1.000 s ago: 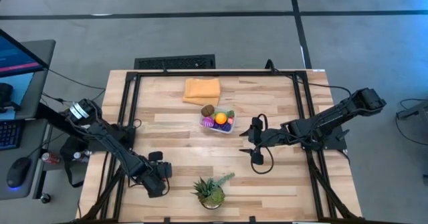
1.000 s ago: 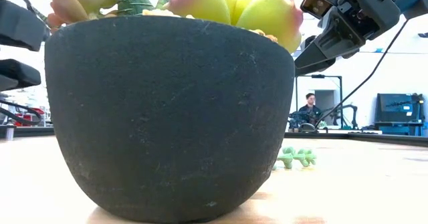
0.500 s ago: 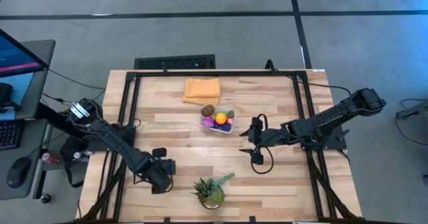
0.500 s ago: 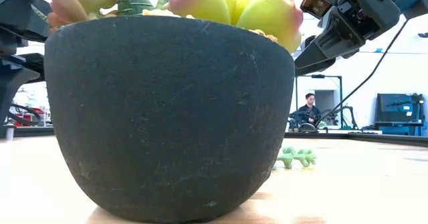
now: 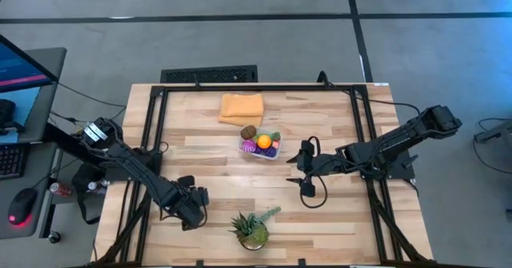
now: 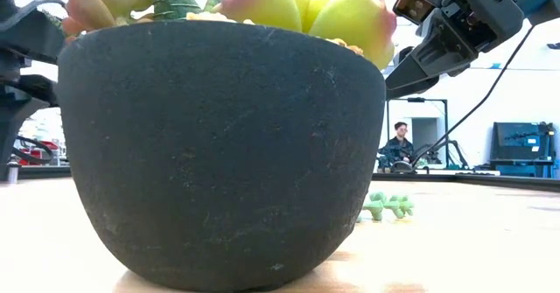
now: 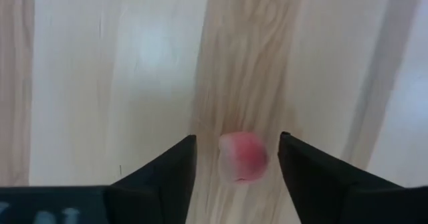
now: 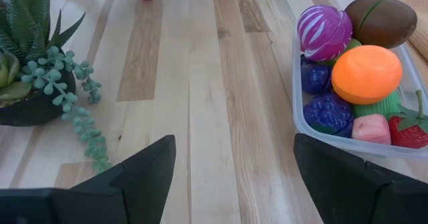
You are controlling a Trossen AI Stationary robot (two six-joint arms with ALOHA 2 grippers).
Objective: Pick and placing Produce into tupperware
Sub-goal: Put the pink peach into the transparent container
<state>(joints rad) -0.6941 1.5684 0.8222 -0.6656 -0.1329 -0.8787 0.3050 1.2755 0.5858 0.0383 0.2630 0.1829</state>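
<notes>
Pink fruit (image 7: 243, 157): one, between left fingers (image 7: 170, 174), apart | tupperware (image 8: 314, 120): one | right fingers (image 8: 144, 170): apart

We held our left gripper (image 5: 192, 206) low over the near left of the table, fingers (image 7: 167, 177) parted. Our right gripper (image 5: 306, 174) waited right of centre, its arm stretched leftward, fingers (image 8: 140, 177) spread wide.

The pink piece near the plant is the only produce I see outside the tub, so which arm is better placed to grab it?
Left. The left gripper stands open right over the pink piece, a finger on each side. The right gripper waits open by the tub, farther away.
</notes>
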